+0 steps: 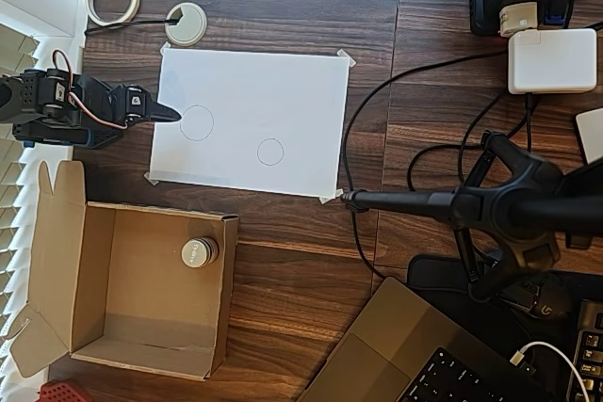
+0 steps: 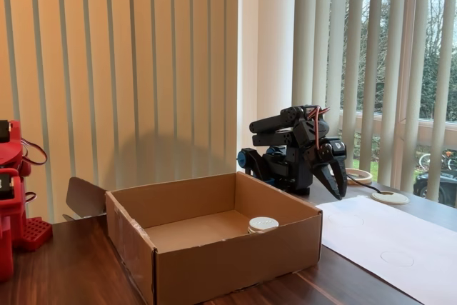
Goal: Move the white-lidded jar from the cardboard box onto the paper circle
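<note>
Two circles sit on the paper (image 1: pixel 283 91), so the first risk is dropping on the wrong one: you want the small circle (image 1: pixel 270 152), not the big one (image 1: pixel 196 122) near the arm. The box (image 1: pixel 94 327) has tall walls, and the jar (image 1: pixel 199 252) stands inside, close to a wall and corner, so a finger could catch cardboard on the way in, or shove the jar w/o gripping. The gripper (image 1: pixel 168 114) is folded at the paper's edge, well apart from the jar; jaws look pressed together, though that's prob. not certain from these views.
</note>
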